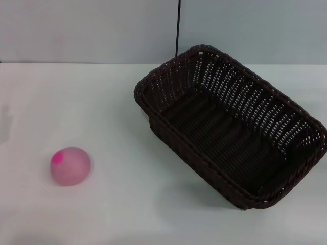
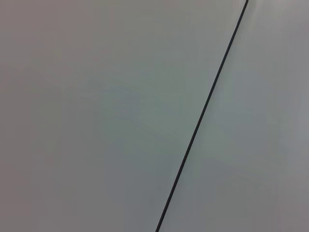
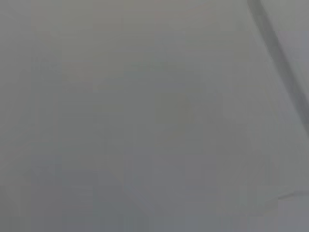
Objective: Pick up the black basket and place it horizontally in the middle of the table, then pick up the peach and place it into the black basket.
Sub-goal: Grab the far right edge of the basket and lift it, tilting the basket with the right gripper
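The basket [image 1: 230, 127] sits on the right half of the table [image 1: 133, 204], upright with its open top facing up. It lies skewed: its long axis runs from the far middle of the table toward the near right, so one rounded corner points to the far wall and the opposite corner reaches the near right. Its inside is empty, showing the dark woven floor and the open-weave sloping sides under the braided rim.

The peach [image 1: 70, 166] rests on the table at the near left, well apart from the basket, with bare white tabletop between them. Its magenta patch faces up and to the left.

Behind the table stands a pale wall [image 1: 76, 30], with a thin dark vertical line [image 1: 178, 25] running down to the table's far edge just behind the basket's far corner.

Neither gripper appears in the head view, and no arm is over the table. The left wrist view shows only a plain pale surface crossed by a thin dark line [image 2: 203, 113]; the right wrist view shows only a grey surface with a darker grey band across its upper right. Neither shows any fingers, so I cannot tell how far either gripper is open or whether it has hold of anything.
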